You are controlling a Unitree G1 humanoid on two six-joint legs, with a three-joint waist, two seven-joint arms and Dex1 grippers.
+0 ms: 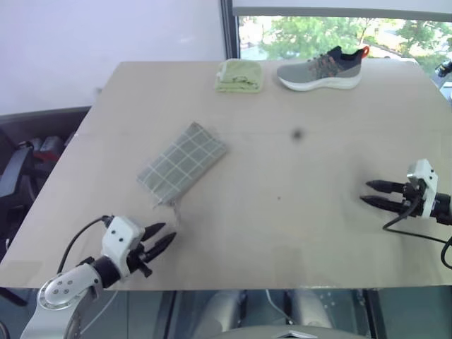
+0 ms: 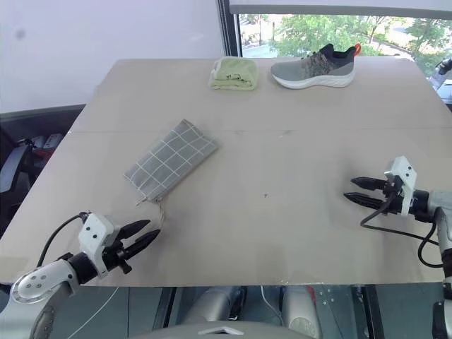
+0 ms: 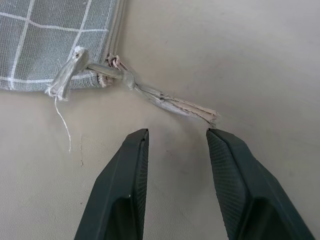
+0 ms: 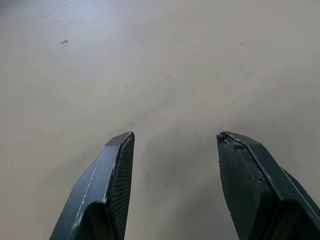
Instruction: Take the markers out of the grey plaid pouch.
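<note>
You're at the approach: pouch (image 1: 182, 164) lies shut mid-table, left of centre, markers not visible. Left gripper (image 3: 177, 131), jaws apart and empty, sits just short of the zip pull (image 3: 175, 104). Right gripper (image 2: 357, 191), wide and empty, is well apart. Next, I'd say: pinch the pull.

Head stereo pair looks down over the whole table (image 1: 282, 212), sharing nearly everything. Both wrist cams sit close to the tabletop, left one facing the grey plaid pouch (image 3: 55, 40) corner.

my tan table (image 1: 296, 212) carries the grey plaid pouch (image 1: 182, 164) mid-left, with a folded yellow-green cloth (image 1: 239, 75) and grey sneaker (image 1: 321, 69) by its far edge.
</note>
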